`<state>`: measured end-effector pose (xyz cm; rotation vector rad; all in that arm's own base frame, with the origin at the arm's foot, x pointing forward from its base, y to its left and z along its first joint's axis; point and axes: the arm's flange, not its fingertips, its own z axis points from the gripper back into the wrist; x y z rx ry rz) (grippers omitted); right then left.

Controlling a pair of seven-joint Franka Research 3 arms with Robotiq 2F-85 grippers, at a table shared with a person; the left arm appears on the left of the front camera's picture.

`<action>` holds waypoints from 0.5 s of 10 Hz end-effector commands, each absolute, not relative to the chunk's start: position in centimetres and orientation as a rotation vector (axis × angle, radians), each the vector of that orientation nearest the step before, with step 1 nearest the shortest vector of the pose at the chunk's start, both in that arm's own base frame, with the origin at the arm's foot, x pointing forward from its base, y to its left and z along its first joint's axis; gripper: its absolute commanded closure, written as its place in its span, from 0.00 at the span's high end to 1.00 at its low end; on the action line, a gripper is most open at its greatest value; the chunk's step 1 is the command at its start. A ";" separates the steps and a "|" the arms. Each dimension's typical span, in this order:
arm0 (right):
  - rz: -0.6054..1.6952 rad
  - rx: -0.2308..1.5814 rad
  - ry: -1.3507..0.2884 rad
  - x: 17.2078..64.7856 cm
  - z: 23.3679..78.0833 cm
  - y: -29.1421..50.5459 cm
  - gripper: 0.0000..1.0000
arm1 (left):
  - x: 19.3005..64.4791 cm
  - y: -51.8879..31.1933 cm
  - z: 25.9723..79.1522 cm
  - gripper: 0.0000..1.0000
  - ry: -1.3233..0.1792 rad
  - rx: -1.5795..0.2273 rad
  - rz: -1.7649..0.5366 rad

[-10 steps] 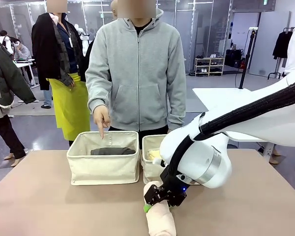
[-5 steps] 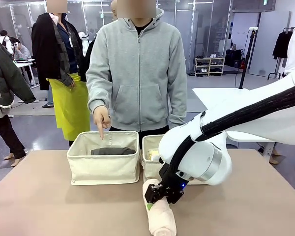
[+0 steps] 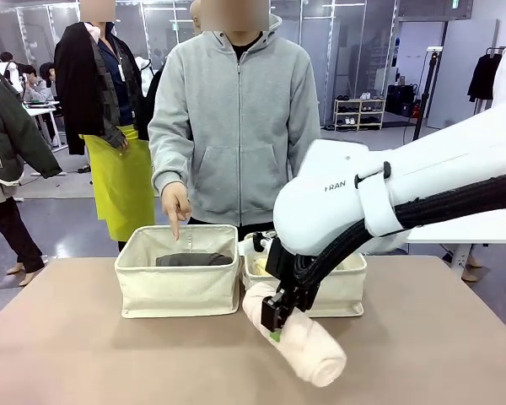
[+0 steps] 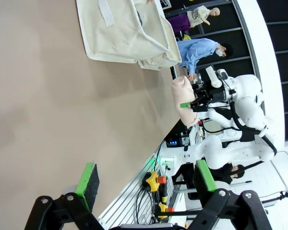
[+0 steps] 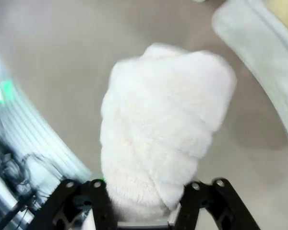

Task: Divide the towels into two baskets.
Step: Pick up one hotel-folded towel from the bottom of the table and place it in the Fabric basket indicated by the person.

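My right gripper (image 3: 276, 322) is shut around the middle of a pale pink-beige rolled towel (image 3: 302, 344), which hangs tilted above the table in front of the baskets. Seen from the right wrist, that towel (image 5: 158, 129) bulges out between the black fingers (image 5: 98, 201). A dark grey towel (image 3: 193, 259) lies in the left basket (image 3: 177, 291). My arm partly covers the right basket (image 3: 341, 295); a bit of yellow towel (image 5: 284, 10) shows past its rim (image 5: 257, 45). My left gripper (image 4: 146, 179) stands open over bare table, far from the baskets (image 4: 125, 33).
A person in a grey hoodie stands behind the baskets, one hand (image 3: 175, 205) pointing down into the left basket. The tan table (image 3: 84, 354) has free room at front left and right. Other people stand farther back.
My right gripper has shut on the pink-beige towel and lifted it off the table. The roll now hangs tilted and the arm has risen. The pointing hand has stayed put.
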<state>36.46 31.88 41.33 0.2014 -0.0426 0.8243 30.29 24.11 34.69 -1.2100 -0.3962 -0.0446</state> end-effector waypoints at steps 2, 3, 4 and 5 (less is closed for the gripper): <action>1.412 -0.018 -0.044 35.5 43.2 33.2 0.30 | 30.1 24.3 34.9 1.00 -0.392 -1.206 -0.040; 1.497 -0.011 -0.060 34.9 43.2 33.4 0.30 | 30.1 24.3 34.9 1.00 -0.392 -1.206 -0.040; 1.518 -0.033 -0.088 34.4 43.5 32.9 0.30 | 30.1 24.3 34.9 1.00 -0.392 -1.206 -0.040; 1.497 -0.011 -0.175 33.6 43.6 32.6 0.30 | 30.1 24.3 34.9 1.00 -0.392 -1.206 -0.040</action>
